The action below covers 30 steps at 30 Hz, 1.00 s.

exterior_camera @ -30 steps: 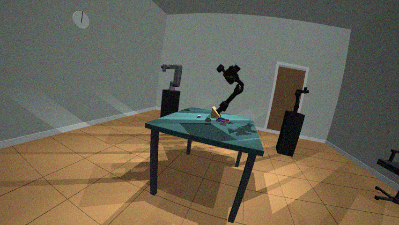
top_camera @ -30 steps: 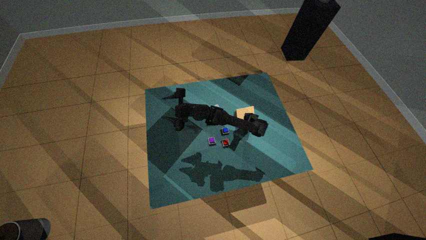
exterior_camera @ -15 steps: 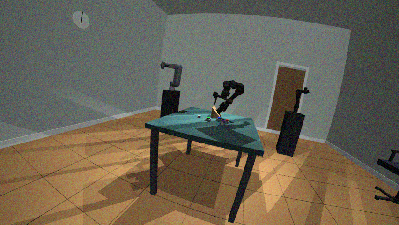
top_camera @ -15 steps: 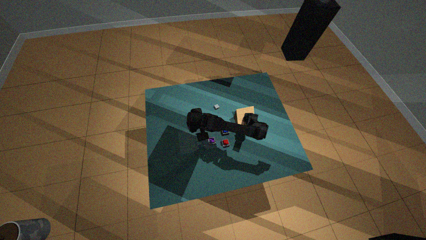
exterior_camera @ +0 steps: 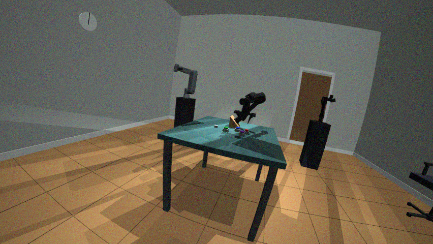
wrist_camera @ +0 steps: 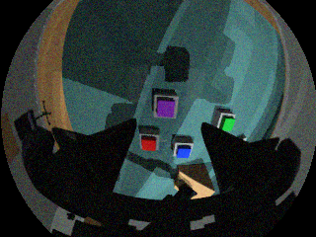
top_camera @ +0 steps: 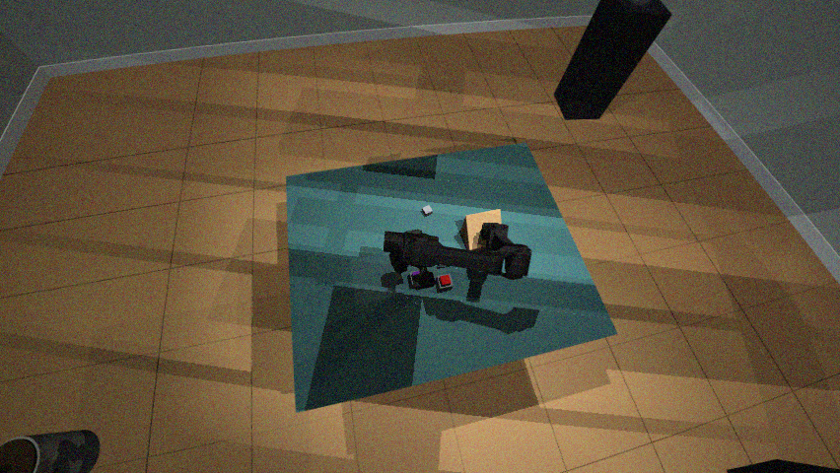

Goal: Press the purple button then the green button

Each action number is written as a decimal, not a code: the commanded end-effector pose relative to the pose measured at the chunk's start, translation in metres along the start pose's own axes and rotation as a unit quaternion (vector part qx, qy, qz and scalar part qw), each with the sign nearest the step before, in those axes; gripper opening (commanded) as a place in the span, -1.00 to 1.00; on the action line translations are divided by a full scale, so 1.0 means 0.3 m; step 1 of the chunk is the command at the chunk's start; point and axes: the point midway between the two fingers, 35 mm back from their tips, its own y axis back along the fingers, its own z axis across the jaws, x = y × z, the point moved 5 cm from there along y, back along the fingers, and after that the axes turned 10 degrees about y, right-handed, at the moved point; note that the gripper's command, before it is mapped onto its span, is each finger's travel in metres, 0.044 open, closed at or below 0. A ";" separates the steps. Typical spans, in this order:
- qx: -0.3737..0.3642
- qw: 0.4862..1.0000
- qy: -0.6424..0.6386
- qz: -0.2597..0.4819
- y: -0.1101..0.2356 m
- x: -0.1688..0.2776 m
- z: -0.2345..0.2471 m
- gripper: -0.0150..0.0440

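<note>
Four small push-buttons sit in a cluster on the teal table (top_camera: 352, 364) (exterior_camera: 187, 138). The purple button (top_camera: 415, 273) (exterior_camera: 242, 131) (wrist_camera: 165, 107) lies just beyond my fingertips in the wrist view. The green button (exterior_camera: 225, 127) (wrist_camera: 227, 122) is to its right there, and my arm hides it in the top view. My gripper (top_camera: 404, 265) (wrist_camera: 169, 124) is open and empty. It points down and hovers above the cluster, close to the purple button but not touching it.
A red button (top_camera: 445, 281) (exterior_camera: 246, 130) (wrist_camera: 149, 142) and a blue button (exterior_camera: 237, 128) (wrist_camera: 184, 149) sit next to the purple one. A small white block (top_camera: 427, 209) (exterior_camera: 216, 126) lies farther off. A tan wedge (top_camera: 483, 226) (exterior_camera: 233, 122) (wrist_camera: 197, 181) stands by the arm's base.
</note>
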 end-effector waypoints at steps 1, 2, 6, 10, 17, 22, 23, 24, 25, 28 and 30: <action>-0.007 1.000 -0.003 0.009 -0.132 0.014 0.010 0.33; -0.008 1.000 -0.003 0.009 -0.152 0.017 0.012 0.24; -0.008 1.000 -0.003 0.009 -0.158 0.017 0.012 -0.11; -0.008 1.000 -0.003 0.009 -0.158 0.017 0.012 -0.42; -0.008 1.000 -0.003 0.009 -0.158 0.017 0.012 -0.42; -0.008 1.000 -0.003 0.009 -0.177 0.017 0.012 -0.42; -0.008 1.000 -0.003 0.009 -0.183 0.017 0.012 -0.42; -0.008 1.000 -0.003 0.009 -0.188 0.017 0.012 -0.42; -0.008 1.000 -0.003 0.009 -0.194 0.017 0.012 -0.42; -0.008 1.000 -0.003 0.009 -0.210 0.017 0.012 -0.42; -0.008 1.000 -0.003 0.009 -0.221 0.017 0.013 -0.42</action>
